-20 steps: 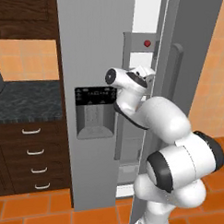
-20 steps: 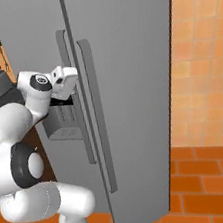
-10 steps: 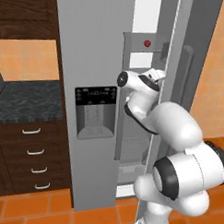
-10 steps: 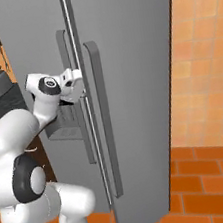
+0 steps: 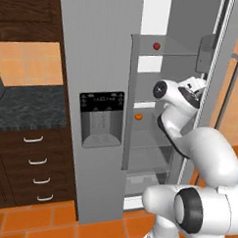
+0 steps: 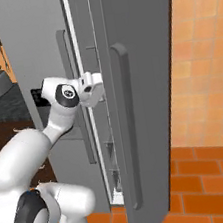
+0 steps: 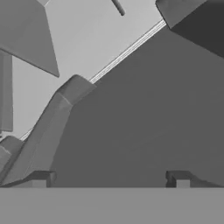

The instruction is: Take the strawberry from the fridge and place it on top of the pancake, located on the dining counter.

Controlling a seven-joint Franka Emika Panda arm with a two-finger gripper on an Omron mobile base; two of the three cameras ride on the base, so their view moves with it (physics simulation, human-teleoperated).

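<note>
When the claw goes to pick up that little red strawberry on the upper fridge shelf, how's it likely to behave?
The strawberry looks small and rounded, so it will probably roll if nudged on its flat shelf. It is tiny beside the robot's hand, so likely light and easy to knock away. As a berry, it probably bruises under a hard squeeze.

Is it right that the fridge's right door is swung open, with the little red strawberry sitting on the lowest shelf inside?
Not quite. The fridge door is open, but the strawberry sits on the top shelf, as the left base view shows. A small orange fruit lies lower down.
</note>
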